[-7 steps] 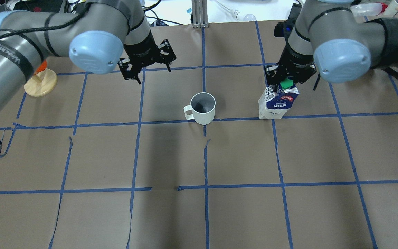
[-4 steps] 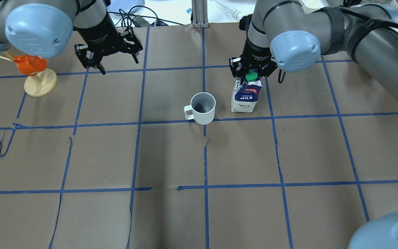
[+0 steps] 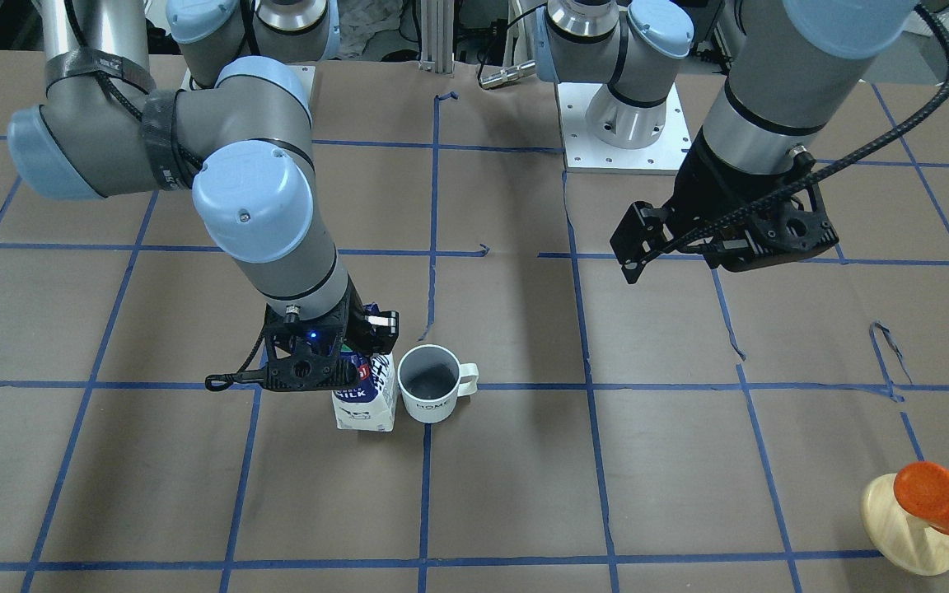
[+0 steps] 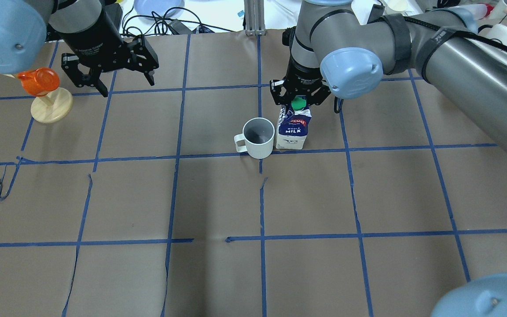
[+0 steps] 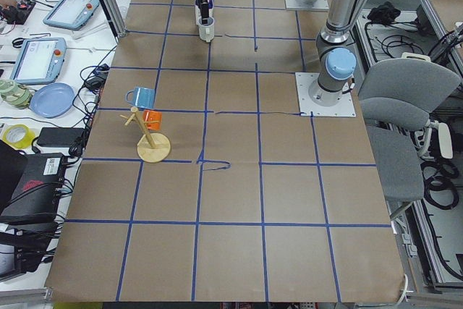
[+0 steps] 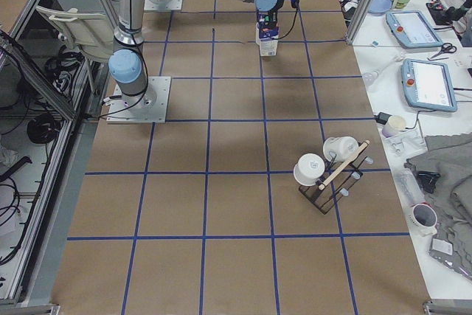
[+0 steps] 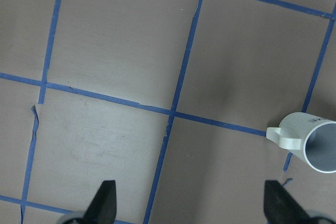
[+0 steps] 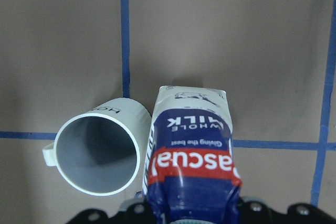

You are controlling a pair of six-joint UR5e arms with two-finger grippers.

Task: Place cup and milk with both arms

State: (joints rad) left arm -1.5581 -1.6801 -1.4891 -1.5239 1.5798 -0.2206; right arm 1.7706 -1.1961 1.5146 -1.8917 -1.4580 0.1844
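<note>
Two tools in view: right tool [image 4: 297, 100] clenched on top of milk [image 4: 294, 130], carton upright on bench [image 4: 218, 198], just beside cup [image 4: 259, 138], opposite its handle; left tool [image 4: 126, 87] released, jaws wide, empty, well apart from both.

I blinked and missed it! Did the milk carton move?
Yes. In the overhead view the milk went left toward the cup, which stayed put, and it now stands right beside the cup.

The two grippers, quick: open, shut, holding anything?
Left gripper: jaws open, empty.
Right gripper: closed on the milk carton.
</note>
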